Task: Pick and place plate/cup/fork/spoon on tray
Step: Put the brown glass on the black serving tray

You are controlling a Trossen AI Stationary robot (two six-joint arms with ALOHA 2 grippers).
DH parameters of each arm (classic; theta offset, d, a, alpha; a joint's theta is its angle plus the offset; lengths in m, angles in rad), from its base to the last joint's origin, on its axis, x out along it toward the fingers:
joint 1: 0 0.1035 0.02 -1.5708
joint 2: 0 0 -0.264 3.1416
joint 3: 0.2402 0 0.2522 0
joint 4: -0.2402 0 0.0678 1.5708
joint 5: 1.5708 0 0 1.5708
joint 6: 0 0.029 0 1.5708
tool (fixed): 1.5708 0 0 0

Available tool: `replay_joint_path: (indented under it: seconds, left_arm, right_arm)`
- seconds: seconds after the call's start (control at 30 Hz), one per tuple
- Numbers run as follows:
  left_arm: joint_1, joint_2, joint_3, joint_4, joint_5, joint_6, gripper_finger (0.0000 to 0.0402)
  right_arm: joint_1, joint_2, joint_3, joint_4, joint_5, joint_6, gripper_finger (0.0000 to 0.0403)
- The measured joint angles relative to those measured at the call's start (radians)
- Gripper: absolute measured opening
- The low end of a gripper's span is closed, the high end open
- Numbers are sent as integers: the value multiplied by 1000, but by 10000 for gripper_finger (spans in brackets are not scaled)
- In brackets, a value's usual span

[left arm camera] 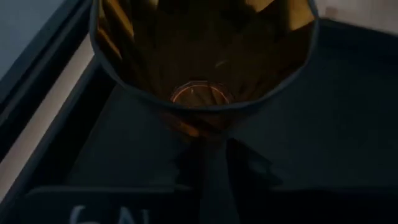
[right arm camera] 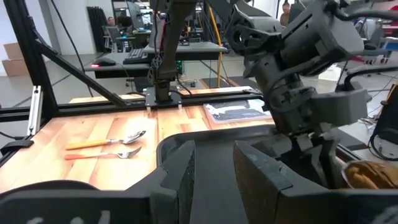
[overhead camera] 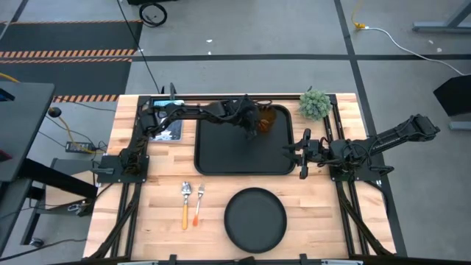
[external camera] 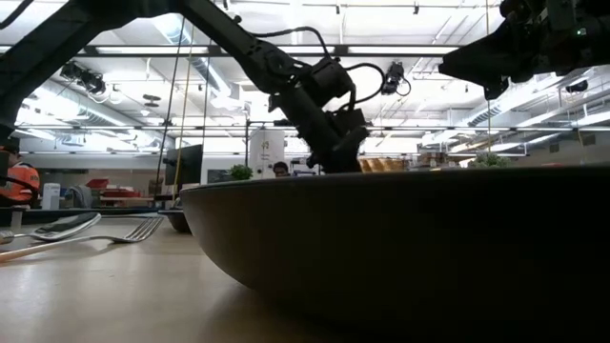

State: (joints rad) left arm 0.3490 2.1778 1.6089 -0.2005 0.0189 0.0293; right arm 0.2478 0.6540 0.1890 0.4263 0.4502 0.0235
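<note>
The amber-brown cup (overhead camera: 263, 118) is in the black tray's (overhead camera: 221, 151) far right corner. My left gripper (overhead camera: 252, 121) is at the cup from the tray's left side; the left wrist view looks down into the cup's mouth (left arm camera: 205, 50). My right gripper (overhead camera: 300, 154) is open and empty over the tray's right rim. The round black plate (overhead camera: 255, 219) lies on the table near the front edge. The spoon (overhead camera: 185, 204) and the fork (overhead camera: 198, 204) lie side by side to the plate's left. My left gripper is outside the cup, below its rim (left arm camera: 208, 107). Both dark fingers show side by side outside the cup, a small gap between them. The cup stands upright; whether its base is on the tray I cannot tell.
A small green potted plant (overhead camera: 315, 104) stands just beyond the tray's far right corner. A flat blue-and-white printed packet lies left of the tray at the back. Bare wood shows between the tray and the plate and along the table's right side.
</note>
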Motion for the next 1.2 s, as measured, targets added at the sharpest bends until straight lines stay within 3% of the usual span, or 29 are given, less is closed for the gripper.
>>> replay_joint_path:
  seconds: [0.63,0.8,1.0,1.2]
  left_arm:
    - [-38,54,-1,227,-105,-45,43]
    - [-21,54,-1,223,-104,-49,43]
    - [-28,55,-1,210,27,-102,43]
    - [-30,55,0,254,-46,-105,43]
  right_arm:
    - [0,0,0,9,-39,-8,116]
    - [0,0,0,9,-50,-8,116]
    - [0,0,0,12,-51,-18,116]
    - [0,0,0,32,-51,-27,116]
